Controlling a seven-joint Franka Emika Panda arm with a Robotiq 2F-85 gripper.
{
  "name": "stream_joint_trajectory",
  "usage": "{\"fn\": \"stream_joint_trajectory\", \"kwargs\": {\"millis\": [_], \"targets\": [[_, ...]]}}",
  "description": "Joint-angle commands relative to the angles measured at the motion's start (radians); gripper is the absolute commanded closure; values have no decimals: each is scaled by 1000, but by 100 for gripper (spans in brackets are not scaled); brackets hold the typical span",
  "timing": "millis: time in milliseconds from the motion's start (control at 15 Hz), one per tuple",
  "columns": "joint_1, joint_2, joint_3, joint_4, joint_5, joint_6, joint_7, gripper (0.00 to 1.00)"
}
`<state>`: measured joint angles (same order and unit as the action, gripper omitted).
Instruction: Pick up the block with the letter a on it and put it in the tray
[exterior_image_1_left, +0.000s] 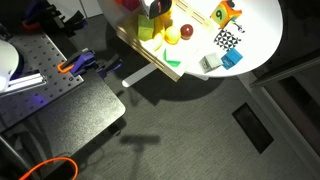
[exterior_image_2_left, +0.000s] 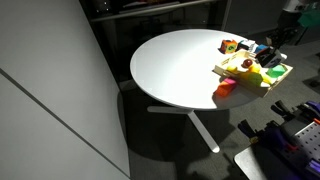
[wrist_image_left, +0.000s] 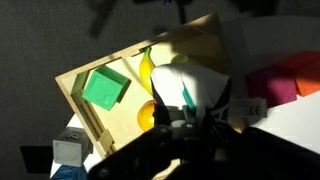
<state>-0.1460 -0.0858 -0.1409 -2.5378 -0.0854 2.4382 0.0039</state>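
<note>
tray (wrist_image_left: 74, 104) w/ green block (wrist_image_left: 105, 88) inside, gripper (exterior_image_1_left: 155, 8) above.

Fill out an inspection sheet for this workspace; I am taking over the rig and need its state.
Surface: round white table.
Job's things: tray near the table edge, holding a green block and an orange ball; no lettering is readable.
Clutter: checkered block and blue block loose beside the tray.
Grippers: gripper over the tray; open or shut cannot be told.
Cables: orange cable on the floor.
Surroundings: dark carpet, floor vent, breadboard.
</note>
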Motion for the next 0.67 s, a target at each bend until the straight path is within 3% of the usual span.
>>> {"fn": "stream_joint_trajectory", "kwargs": {"millis": [0, 133, 600], "targets": [[-34, 3, -16, 18, -44, 53, 82, 64], [-43, 0, -16, 17, -68, 78, 121, 57], [-26, -24, 10, -2, -116, 70, 184, 2]]}}
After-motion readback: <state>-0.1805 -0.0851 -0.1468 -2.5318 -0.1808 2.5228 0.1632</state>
